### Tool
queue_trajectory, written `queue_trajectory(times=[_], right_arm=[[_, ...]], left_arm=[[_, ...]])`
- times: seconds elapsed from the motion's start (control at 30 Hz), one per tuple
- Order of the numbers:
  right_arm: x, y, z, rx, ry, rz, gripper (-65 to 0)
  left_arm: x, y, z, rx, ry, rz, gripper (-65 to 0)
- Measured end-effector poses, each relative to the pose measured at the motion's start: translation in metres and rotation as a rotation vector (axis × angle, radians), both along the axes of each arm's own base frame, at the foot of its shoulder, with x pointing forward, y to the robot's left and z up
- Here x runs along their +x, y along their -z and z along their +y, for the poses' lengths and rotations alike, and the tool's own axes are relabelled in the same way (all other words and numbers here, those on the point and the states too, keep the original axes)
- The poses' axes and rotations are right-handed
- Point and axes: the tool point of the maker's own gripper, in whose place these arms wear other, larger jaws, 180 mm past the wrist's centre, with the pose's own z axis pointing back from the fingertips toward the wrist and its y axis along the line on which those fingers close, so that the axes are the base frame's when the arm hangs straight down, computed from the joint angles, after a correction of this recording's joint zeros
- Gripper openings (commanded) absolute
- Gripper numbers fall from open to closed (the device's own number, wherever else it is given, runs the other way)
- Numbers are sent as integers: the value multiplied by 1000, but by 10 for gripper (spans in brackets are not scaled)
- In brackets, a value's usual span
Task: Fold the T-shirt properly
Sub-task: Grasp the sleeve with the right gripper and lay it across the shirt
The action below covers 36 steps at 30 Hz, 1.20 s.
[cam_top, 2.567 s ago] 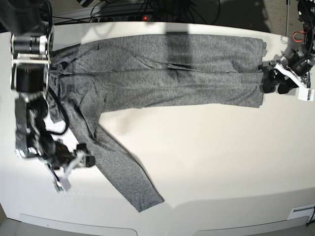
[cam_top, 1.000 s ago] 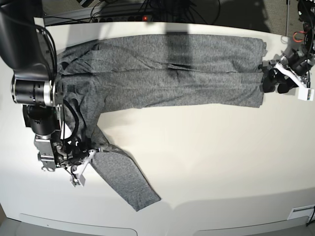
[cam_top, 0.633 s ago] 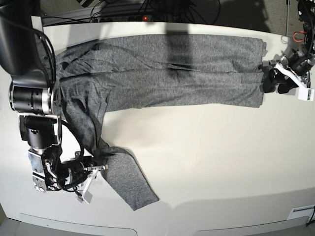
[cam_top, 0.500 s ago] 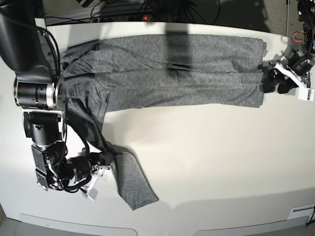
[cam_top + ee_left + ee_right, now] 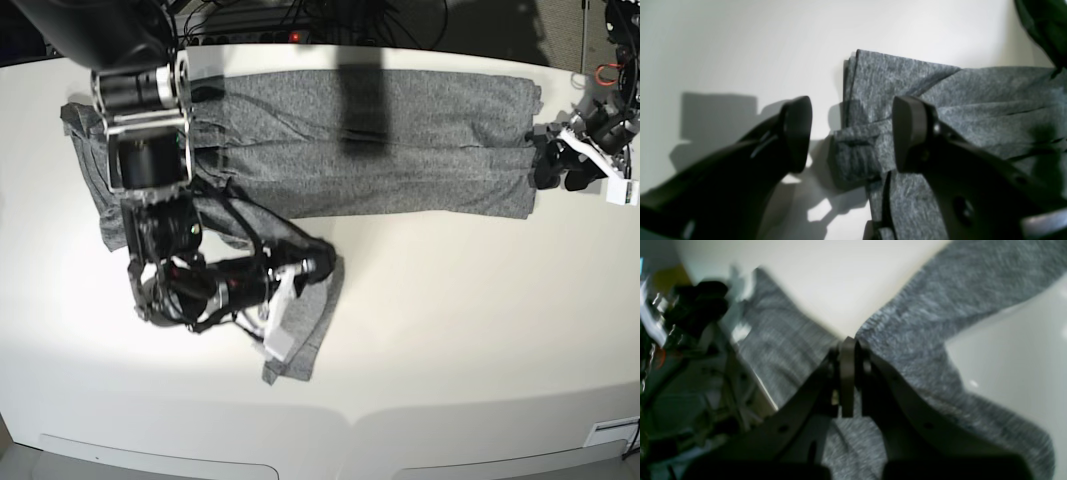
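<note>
the shirt (image 5: 400, 150) lies spread along the far side of the white table (image 5: 470, 330), one long sleeve (image 5: 305, 320) trailing toward the near edge. right tool (image 5: 847, 350): jaws pinched together on the sleeve, fabric bunched at the tips and draping to both sides, seen in the base view left of centre. left tool (image 5: 848, 133): jaws parted, astride the folded hem corner (image 5: 867, 110) at the shirt's other end, one finger (image 5: 796, 133) over bare table, the other over cloth.
</note>
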Motion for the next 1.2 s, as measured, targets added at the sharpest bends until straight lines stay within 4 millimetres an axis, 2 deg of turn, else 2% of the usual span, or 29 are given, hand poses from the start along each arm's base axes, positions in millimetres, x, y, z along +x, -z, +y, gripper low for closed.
queue_trajectory(times=[0.13,0.27,0.4,0.63,0.77,0.8,0.9,1.0,1.07,1.2], right_arm=[[-39,-5,19,11,-79,-64,-650],[-70,-13,33,33,-130,-113,-650],[-96,-10,41,54,-145,-105,-650],[-116,-11,69,136,-142,-72,-650],[-114,-19,81,178,-134,-83,-650],[-114,-20,83,184,-133,-84,-629],[-114,-21,84,189,-131,-86,-451],[-117,-21,87,189,-146,-85,-328],[-121,-21,92,189,-168,-82,-303],[-127,-21,98,190,-197,-80,-303]], left_arm=[[0,0,0,1,0,0,-281],[0,0,0,0,0,0,-281],[0,0,0,0,0,0,-281],[0,0,0,0,0,0,-281],[0,0,-1,-4,-1,0,-281],[0,0,-1,-5,-1,0,-281],[0,1,-1,-5,-1,0,-281],[0,1,-1,-5,-1,1,-281],[0,1,-1,-5,-1,1,-281],[0,1,-2,-5,-1,0,-281]])
